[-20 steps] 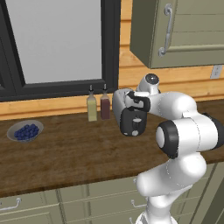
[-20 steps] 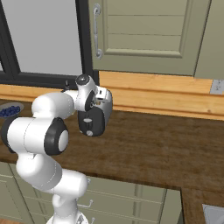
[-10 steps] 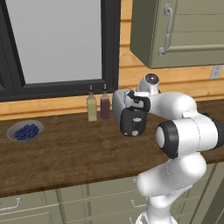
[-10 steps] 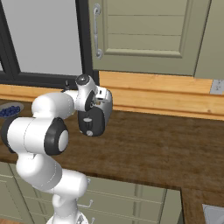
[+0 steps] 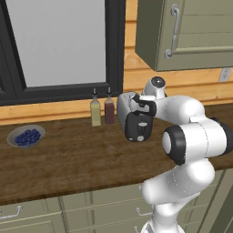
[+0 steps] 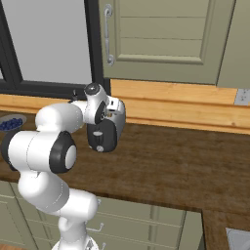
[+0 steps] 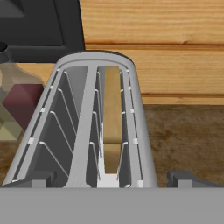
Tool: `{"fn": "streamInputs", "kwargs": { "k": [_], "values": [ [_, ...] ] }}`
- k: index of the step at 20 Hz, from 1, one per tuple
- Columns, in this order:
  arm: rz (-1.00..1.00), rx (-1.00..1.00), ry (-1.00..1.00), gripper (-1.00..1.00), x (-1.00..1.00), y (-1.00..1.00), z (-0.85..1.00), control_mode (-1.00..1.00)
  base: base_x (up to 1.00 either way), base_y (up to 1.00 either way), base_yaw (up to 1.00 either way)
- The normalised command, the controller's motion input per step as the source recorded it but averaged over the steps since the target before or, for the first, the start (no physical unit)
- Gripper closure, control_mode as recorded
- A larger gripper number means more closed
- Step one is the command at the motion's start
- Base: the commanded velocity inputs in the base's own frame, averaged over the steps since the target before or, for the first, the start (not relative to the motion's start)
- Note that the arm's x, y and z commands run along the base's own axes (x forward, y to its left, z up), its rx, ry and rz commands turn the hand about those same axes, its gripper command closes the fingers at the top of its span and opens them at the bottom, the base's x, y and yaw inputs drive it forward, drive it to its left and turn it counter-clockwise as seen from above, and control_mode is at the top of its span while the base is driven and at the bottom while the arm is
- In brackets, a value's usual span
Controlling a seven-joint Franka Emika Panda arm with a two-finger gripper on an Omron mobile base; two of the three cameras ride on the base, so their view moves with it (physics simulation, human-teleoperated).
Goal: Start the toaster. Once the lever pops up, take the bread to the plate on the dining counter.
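The silver toaster (image 7: 83, 122) lies right under my hand, seen from above with both slots open to view. The bread (image 7: 112, 118), a tan slice on edge, sits deep in the right-hand slot. My gripper (image 7: 109, 180) is open, one fingertip over the toaster's left slot, the other off its right side, and neither touching it. From the base, the toaster (image 5: 136, 125) shows its black end panel below my wrist, and again from the other side (image 6: 103, 135). The plate and the dining counter are out of view.
Two slim bottles (image 5: 102, 109) stand just left of the toaster against the wooden wall. A grey bowl of blueberries (image 5: 26, 136) sits far left on the brown worktop (image 5: 68, 159). Wall cabinets (image 6: 161, 39) hang above. A sink corner (image 6: 239, 238) shows at lower right.
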Motion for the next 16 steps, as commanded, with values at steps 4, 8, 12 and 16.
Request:
{"fn": "streamInputs", "kwargs": {
  "k": [4, 8, 12, 16],
  "values": [
    [0.00, 0.00, 0.00, -1.00, 0.00, 0.00, 0.00, -1.00, 0.00, 0.00, 0.00],
    [0.00, 0.00, 0.00, -1.00, 0.00, 0.00, 0.00, -1.00, 0.00, 0.00, 0.00],
    [0.00, 0.00, 0.00, -1.00, 0.00, 0.00, 0.00, -1.00, 0.00, 0.00, 0.00],
    [0.00, 0.00, 0.00, -1.00, 0.00, 0.00, 0.00, -1.00, 0.00, 0.00, 0.00]
  ]
}}
